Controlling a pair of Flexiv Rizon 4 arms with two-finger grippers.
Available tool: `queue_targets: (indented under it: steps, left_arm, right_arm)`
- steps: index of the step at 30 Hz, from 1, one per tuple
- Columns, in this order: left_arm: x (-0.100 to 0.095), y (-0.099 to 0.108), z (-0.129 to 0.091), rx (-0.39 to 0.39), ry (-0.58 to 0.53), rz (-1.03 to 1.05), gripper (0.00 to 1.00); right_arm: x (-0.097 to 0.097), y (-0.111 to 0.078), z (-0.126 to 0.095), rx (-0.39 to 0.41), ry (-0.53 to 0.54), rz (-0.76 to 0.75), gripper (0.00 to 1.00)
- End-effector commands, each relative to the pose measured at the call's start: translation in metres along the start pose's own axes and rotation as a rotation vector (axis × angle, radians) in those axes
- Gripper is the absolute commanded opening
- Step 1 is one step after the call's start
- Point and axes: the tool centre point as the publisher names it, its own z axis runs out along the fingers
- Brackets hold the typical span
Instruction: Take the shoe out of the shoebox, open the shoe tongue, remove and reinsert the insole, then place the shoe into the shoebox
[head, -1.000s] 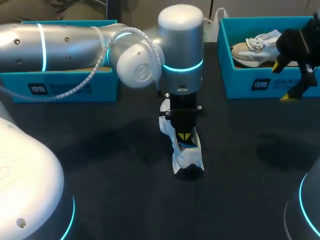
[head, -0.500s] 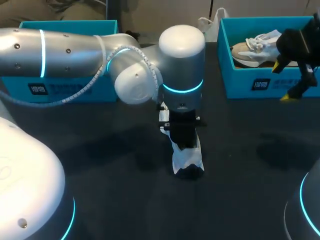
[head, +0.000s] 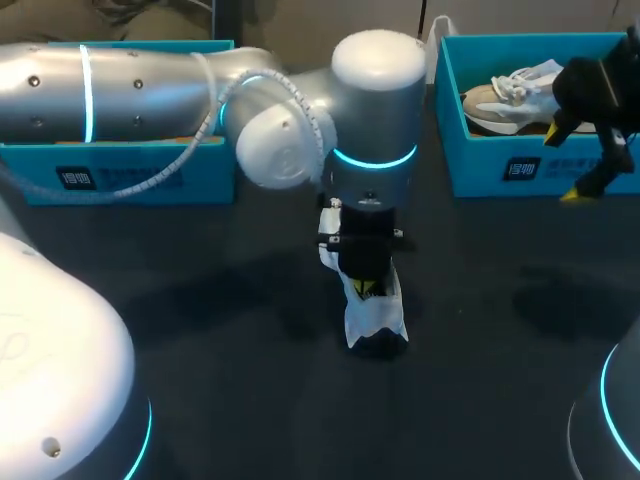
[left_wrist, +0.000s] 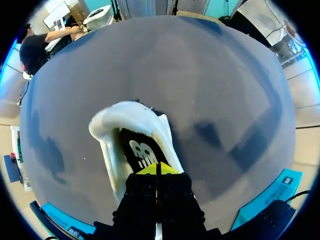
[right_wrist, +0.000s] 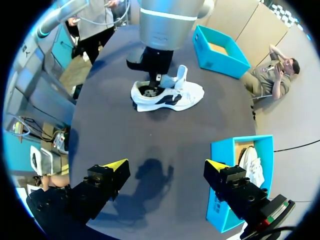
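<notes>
One shoe lies on the counter, outside the shoebox; left end effector, clenched, sits in its opening at the insole, likely pressing it back in. Next: seat it cleanly. Right end effector hangs released

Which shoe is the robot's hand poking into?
The white shoe out on the table, in the middle: the left gripper is down in its opening. The other shoe lies untouched in the blue box at the right.
</notes>
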Motion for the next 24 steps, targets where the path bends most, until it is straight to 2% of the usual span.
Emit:
queue_targets:
  steps: [1,9,18,20,24]
  left_arm:
    - [-0.006,-0.004,0.009,-0.006,0.019,-0.002,0.00]
    - [-0.008,-0.012,0.031,-0.001,0.000,-0.021,0.00]
    - [-0.018,-0.015,0.047,-0.082,-0.075,-0.085,0.00]
    - [-0.018,-0.016,0.045,-0.081,-0.071,-0.088,0.00]
    - [-0.013,-0.018,0.023,-0.050,-0.075,-0.091,0.00]
  right_arm:
    - [-0.002,0.001,0.001,0.003,0.003,0.001,1.00]
    - [-0.002,0.001,0.001,0.003,0.003,0.001,1.00]
    - [-0.002,0.001,0.001,0.003,0.003,0.001,1.00]
    - [-0.002,0.001,0.001,0.003,0.003,0.001,1.00]
    - [-0.002,0.001,0.001,0.003,0.003,0.001,1.00]
